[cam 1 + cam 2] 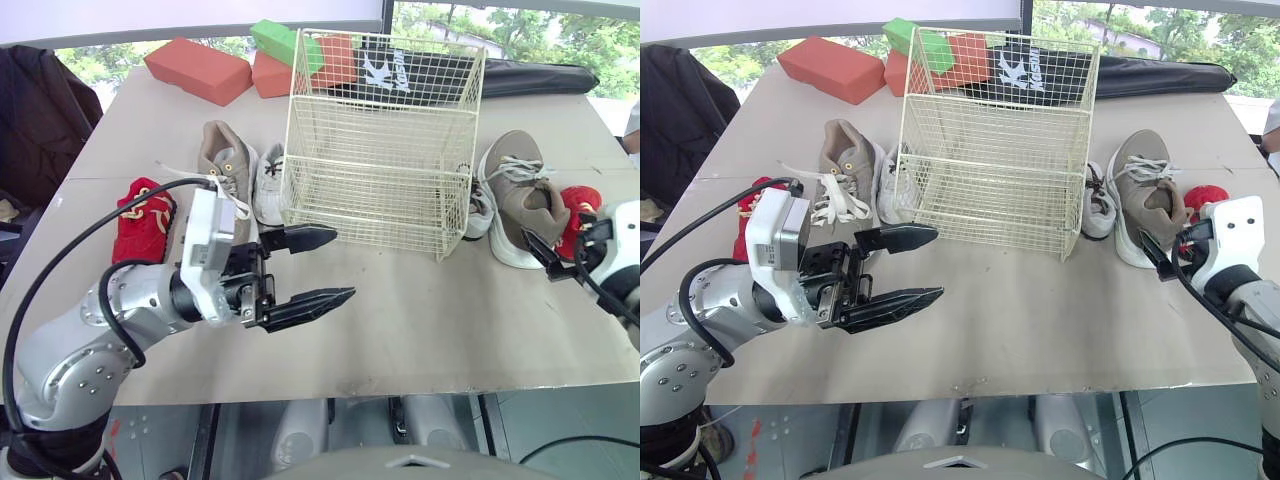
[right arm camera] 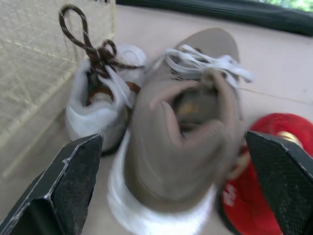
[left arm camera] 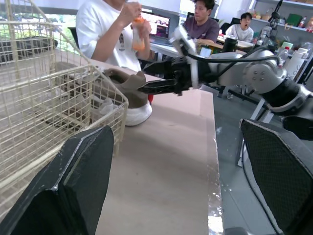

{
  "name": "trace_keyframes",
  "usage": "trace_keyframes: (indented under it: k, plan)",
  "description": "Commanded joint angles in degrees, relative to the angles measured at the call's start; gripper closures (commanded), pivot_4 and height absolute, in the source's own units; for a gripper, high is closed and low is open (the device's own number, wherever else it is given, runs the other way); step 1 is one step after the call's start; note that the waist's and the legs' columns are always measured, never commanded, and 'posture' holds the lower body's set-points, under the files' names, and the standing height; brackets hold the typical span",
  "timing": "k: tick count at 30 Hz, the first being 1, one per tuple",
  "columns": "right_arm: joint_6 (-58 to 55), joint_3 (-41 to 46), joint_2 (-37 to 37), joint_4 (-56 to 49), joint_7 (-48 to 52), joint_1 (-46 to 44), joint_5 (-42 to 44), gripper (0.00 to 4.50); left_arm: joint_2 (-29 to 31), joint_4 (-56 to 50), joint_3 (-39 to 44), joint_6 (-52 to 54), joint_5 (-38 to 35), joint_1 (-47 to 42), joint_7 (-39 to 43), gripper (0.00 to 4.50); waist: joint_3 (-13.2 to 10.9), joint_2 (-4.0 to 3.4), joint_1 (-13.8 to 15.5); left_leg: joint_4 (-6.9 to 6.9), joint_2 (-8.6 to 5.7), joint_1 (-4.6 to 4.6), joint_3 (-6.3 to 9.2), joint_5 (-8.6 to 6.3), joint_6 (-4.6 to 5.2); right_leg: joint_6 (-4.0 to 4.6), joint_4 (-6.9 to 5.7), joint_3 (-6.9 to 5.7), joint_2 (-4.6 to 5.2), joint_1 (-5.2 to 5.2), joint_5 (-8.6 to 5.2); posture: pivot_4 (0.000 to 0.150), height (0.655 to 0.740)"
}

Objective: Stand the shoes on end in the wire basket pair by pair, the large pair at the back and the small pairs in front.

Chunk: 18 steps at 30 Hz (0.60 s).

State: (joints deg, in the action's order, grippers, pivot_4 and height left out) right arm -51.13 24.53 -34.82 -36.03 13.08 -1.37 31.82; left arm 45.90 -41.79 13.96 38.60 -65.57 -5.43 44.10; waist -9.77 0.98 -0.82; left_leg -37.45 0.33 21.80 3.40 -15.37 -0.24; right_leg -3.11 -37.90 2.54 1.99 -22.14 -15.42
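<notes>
Cream wire, the basket [image 1: 375, 190] stands upright on the table [image 1: 420, 320], and all 6 shoes lie on the table outside it, 3 to each side.

On its left, a white shoe [image 1: 270, 180] lies just beside the basket, a taupe shoe [image 1: 225, 155] is against that one, and a red shoe [image 1: 143, 218] lies further out. On its right, the order mirrors this: the second white shoe [image 1: 480, 212] is next to the wire, the second taupe shoe [image 1: 525, 195] is beside it, and the second red shoe [image 1: 578, 205] is outermost.

The left gripper [image 1: 343, 264] hovers over the table in front of the basket's left corner, its fingers spread wide and holding nothing.

The right gripper [image 2: 173, 137] sits at the heel of the second taupe shoe, fingers wide apart with the heel between them, and grips nothing.

Behind the basket lie red blocks [image 1: 198, 70], a green block [image 1: 285, 42] and a black bag [image 1: 420, 70].
</notes>
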Motion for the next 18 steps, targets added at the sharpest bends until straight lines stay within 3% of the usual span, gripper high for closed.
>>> trace_keyframes:
  k: [1, 5, 8, 11, 15, 18]
  plan:
    - [-1.89, 0.40, 0.39, -0.60, -1.94, -2.41, 0.20, 0.00, 0.59, -2.71, 0.94, -0.08, -1.96, -0.05, -1.55, 0.04, 0.00, 0.00, 0.03, 0.00, 0.00, 0.01, 0.00, 0.00, 0.00, 0.00, 0.01, -0.01, 0.00, 0.00, 0.00, 0.150, 0.7400]
    - [-3.15, -0.27, 0.23, -1.05, -2.44, -3.00, -0.66, 0.00, 0.87, -3.44, 1.29, -0.15, -2.87, 0.42, -2.78, 0.04, 0.00, 0.00, 0.13, 0.00, 0.00, 0.05, 0.00, 0.00, 0.00, 0.00, 0.03, -0.06, 0.02, 0.00, 0.00, 0.150, 0.7400]
    - [4.18, -2.22, -2.32, -2.58, 2.04, -3.23, -3.34, 0.00, 0.45, -3.11, 1.90, -0.49, -3.58, 1.11, -4.30, 0.04, -0.02, -0.04, 0.06, 0.01, -0.01, 0.04, 0.00, 0.00, 0.00, 0.00, 0.02, -0.03, 0.02, -0.01, 0.00, 0.150, 0.7400]
    - [5.70, 0.17, -4.57, -5.23, 9.96, -3.05, 2.88, 0.00, 0.78, -3.49, 2.01, -0.51, -3.80, 2.04, -4.66, 0.04, -0.03, -0.06, -0.03, 0.01, 0.00, 0.02, 0.00, 0.00, 0.00, -0.01, 0.01, -0.01, 0.01, -0.03, 0.00, 0.150, 0.7400]
    - [2.82, 4.96, -13.64, -6.45, 24.06, -5.68, 17.42, 0.00, 1.85, -3.68, 2.80, -0.34, -3.78, 4.07, -3.47, 0.04, -0.10, -0.14, -0.01, 0.01, 0.05, 0.04, 0.02, 0.00, 0.01, 0.00, 0.01, -0.04, 0.01, -0.02, 0.00, 0.150, 0.7400]
    - [0.28, -1.63, -21.12, -5.31, 30.73, -13.68, 23.30, 0.00, 2.81, -3.59, 4.05, -0.47, -4.00, 5.91, -2.53, 0.04, -0.11, -0.15, -0.20, 0.01, 0.08, -0.02, 0.07, -0.01, 0.02, 0.00, 0.02, 0.04, 0.03, 0.00, 0.01, 0.150, 0.7400]
